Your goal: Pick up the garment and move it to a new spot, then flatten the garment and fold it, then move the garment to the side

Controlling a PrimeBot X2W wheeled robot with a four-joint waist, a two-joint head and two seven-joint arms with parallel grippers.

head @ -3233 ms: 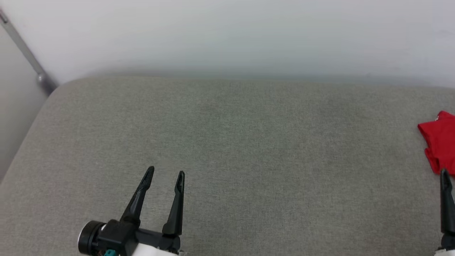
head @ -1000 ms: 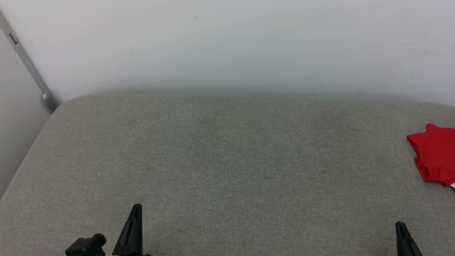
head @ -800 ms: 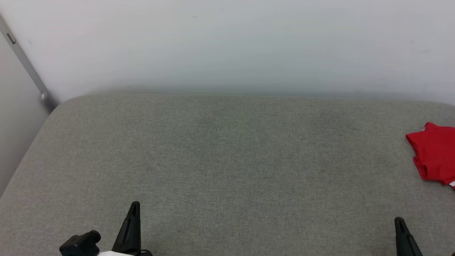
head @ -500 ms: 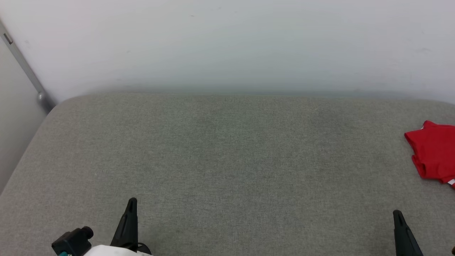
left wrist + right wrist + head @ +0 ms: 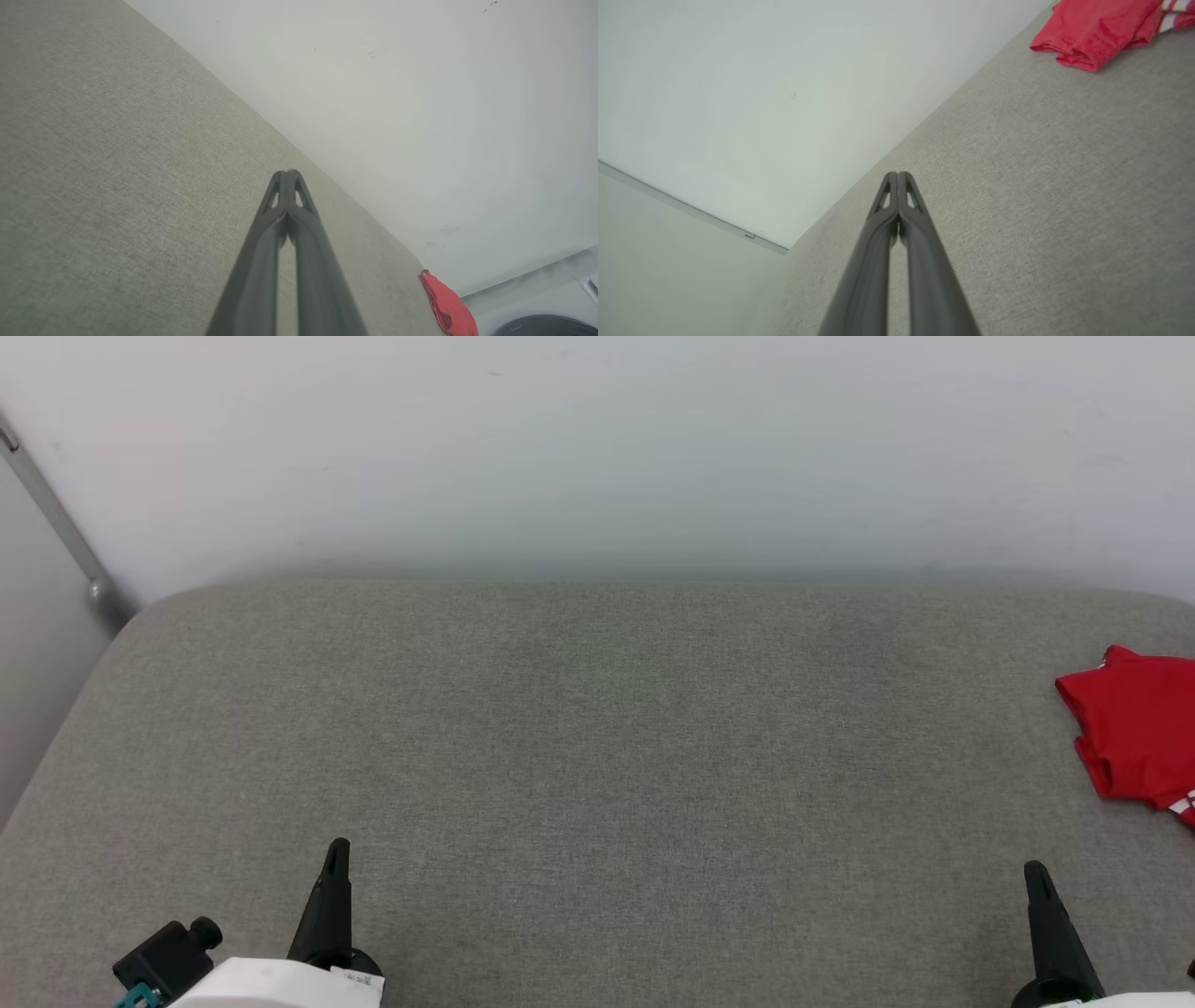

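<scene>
The garment point(image 5: 1134, 737) is a folded red bundle lying at the far right of the grey padded surface point(image 5: 597, 756), partly cut off by the picture's edge, with a bit of red-white stripe trim showing. It appears small in the left wrist view point(image 5: 447, 305) and at the top right of the right wrist view point(image 5: 1101, 25). My left gripper point(image 5: 336, 859) stands at the lower left, shut, holding nothing, tips pressed together point(image 5: 288, 175). My right gripper point(image 5: 1034, 877) stands at the lower right, below the garment and apart from it, also shut and holding nothing point(image 5: 898, 176).
A pale wall point(image 5: 597, 448) rises right behind the surface's far edge. A grey metal strip point(image 5: 56, 513) runs down the wall at the left corner. The surface's left edge falls away at the picture's left. A dark round object point(image 5: 546, 326) shows past the garment.
Both grippers have sunk a little in the head view and their white forearms have come in. The whole picture shifted slightly left. Three seconds ago the left gripper stood open; now it is shut.
</scene>
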